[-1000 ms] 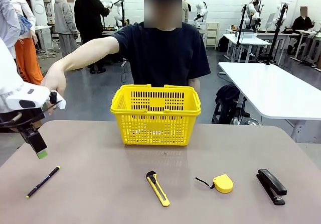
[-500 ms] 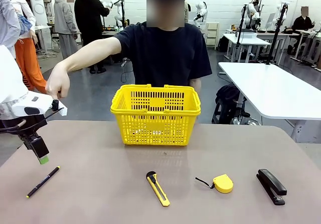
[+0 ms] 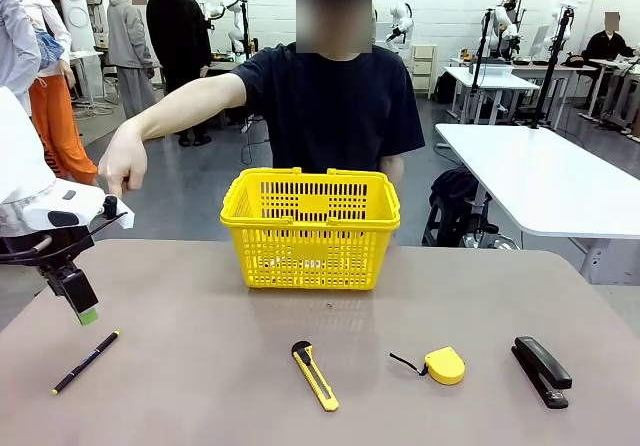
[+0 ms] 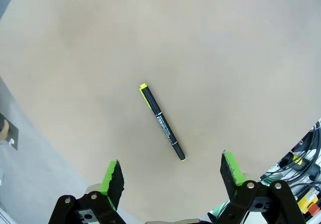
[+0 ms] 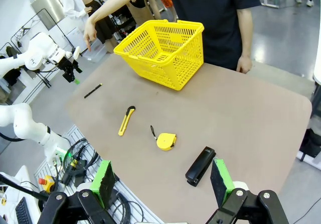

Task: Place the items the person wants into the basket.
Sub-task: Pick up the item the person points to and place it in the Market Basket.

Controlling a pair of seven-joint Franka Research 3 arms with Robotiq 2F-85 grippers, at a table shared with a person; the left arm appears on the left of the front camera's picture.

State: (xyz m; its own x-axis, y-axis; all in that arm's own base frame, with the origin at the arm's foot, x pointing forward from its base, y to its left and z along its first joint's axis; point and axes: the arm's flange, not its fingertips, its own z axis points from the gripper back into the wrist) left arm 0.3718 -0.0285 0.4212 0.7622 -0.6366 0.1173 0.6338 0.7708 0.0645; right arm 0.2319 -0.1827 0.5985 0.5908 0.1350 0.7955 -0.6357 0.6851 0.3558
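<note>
A thin black pen with a yellow tip [image 3: 86, 362] lies on the table at the near left. My left gripper [image 3: 84, 311] hangs open just above and behind it. In the left wrist view the pen [image 4: 161, 122] lies ahead of the open gripper [image 4: 173, 174], nothing between the pads. The person's hand [image 3: 122, 169] reaches out over the left side, a finger pointing down. The yellow basket [image 3: 310, 228] stands at the far middle. A yellow tape measure [image 3: 443, 365] lies at the near right. My right gripper [image 5: 163, 184] is open, high above the table's right end.
A yellow-black box cutter [image 3: 315, 375] lies near the front middle and a black stapler [image 3: 541, 371] at the near right. In the right wrist view the stapler [image 5: 200, 165] and the tape measure [image 5: 165, 141] lie closest. Bare tabletop [image 3: 200, 306] separates the pen from the basket.
The person's hand has come a little to the right and toward the table, finger now pointing down. My left gripper has dipped slightly over the pen. The objects have not moved.
</note>
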